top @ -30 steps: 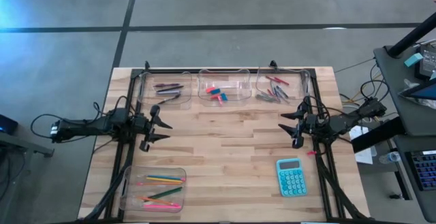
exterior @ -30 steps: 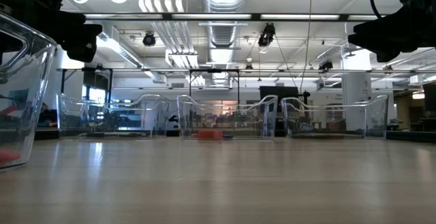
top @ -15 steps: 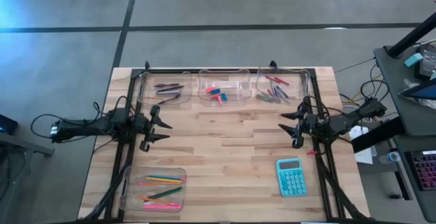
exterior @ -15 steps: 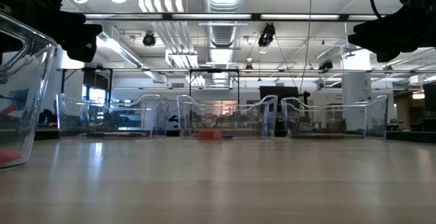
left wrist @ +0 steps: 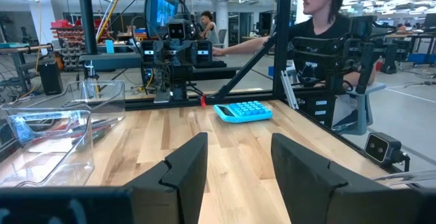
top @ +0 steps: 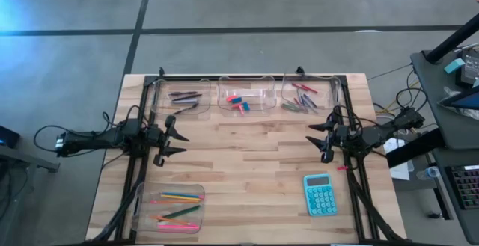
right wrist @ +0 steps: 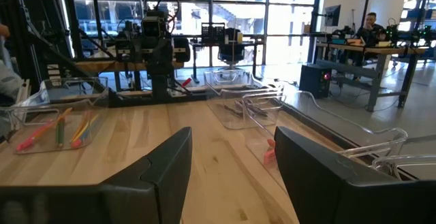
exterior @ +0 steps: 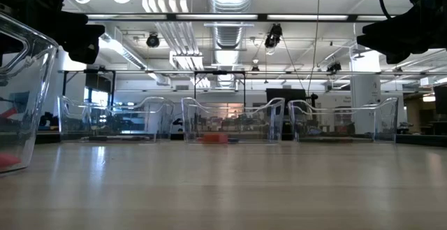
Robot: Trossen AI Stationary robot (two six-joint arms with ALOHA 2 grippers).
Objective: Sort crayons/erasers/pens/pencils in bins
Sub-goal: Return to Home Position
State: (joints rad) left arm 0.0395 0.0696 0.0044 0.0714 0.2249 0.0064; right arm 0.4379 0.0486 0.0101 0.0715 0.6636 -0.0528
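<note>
Hovering over the table's sides, the left gripper (top: 178, 140) and right gripper (top: 316, 138) both gape, grasping nothing. Pens (top: 184, 96), erasers (top: 238, 102) and crayons (top: 302, 96) lie in bins (top: 244, 97) beyond them; pencils (top: 178, 208) sit in front of the left gripper.

**No visible change between the earlier pictures and now**

Set side by side, the earlier high and low views and the present ones show no difference. No arm, no gripper and no object on the light wooden table (top: 247, 156) sits anywhere new. Nothing has entered or left the scene, and nothing in the room behind the table has altered in the low view. The two wrist views have no earlier pictures to compare against, so no change can be read from them.
</note>
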